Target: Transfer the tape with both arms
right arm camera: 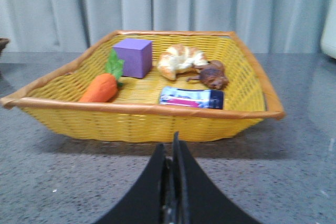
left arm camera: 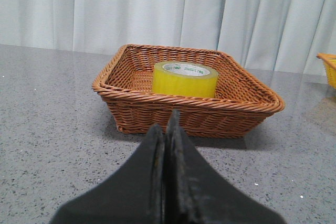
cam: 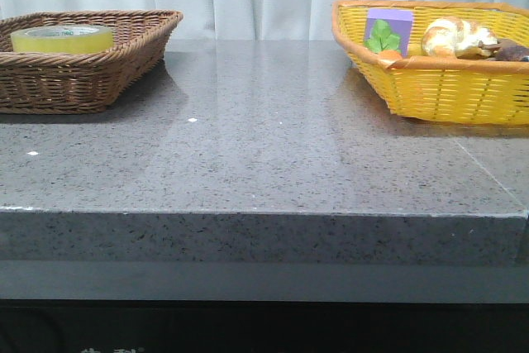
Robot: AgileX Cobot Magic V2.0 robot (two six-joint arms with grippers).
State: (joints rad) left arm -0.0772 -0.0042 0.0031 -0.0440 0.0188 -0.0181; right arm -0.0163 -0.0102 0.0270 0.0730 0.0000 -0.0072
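Observation:
The yellow tape [cam: 62,38] lies flat inside a brown wicker basket [cam: 99,68] at the table's far left; the left wrist view shows the tape [left arm camera: 185,78] with green print on its pale core. My left gripper [left arm camera: 167,121] is shut and empty, well short of the brown basket [left arm camera: 157,111]. My right gripper [right arm camera: 172,142] is shut and empty too, in front of the yellow basket [right arm camera: 147,121]. Neither arm shows in the front view.
The yellow basket [cam: 438,88] at the far right holds a purple cube [right arm camera: 133,56], a toy carrot [right arm camera: 100,87], a croissant [right arm camera: 181,60], a brown item [right arm camera: 212,75] and a small can [right arm camera: 191,98]. Grey stone tabletop [cam: 264,146] lies between the baskets; curtains hang behind.

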